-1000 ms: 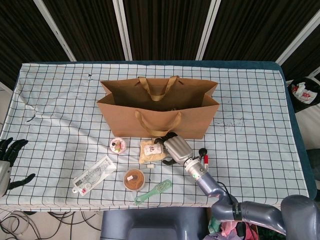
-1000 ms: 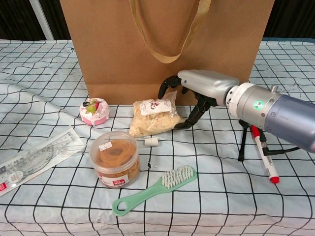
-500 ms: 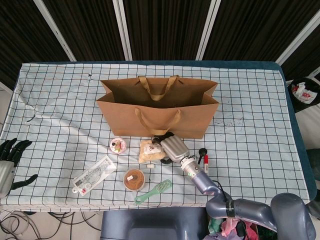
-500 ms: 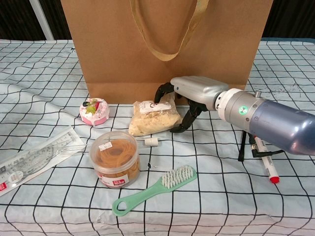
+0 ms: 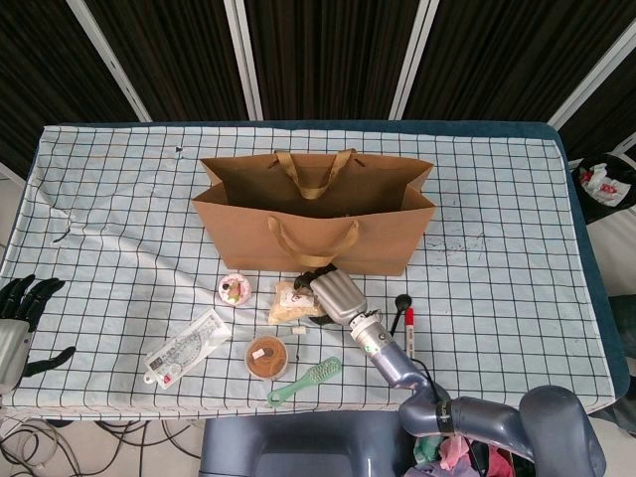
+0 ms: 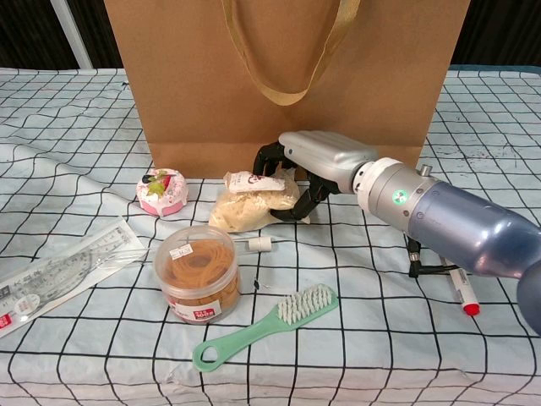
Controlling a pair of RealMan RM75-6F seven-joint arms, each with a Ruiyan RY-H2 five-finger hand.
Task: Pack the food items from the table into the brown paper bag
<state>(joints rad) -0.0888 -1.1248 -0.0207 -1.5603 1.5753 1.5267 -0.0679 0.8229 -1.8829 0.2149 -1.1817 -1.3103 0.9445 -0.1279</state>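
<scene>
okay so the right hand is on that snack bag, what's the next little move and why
Probably close the fingers firmly, then lift. The right hand is curled around the snack packet, which still lies on the table in front of the upright, open paper bag.

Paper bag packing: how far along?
Nothing visibly packed: the paper bag shows no items from the head view. Right hand is closing on the snack pouch, which is on the table. The pink cake cup remains. Left hand idle.

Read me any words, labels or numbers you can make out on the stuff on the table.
None can be read.
Snack bag label: dark mark, illegible.
Rubber band tub stickers: blurred.
Ruler set packet print: too small.
Pink round pack: picture only.
</scene>
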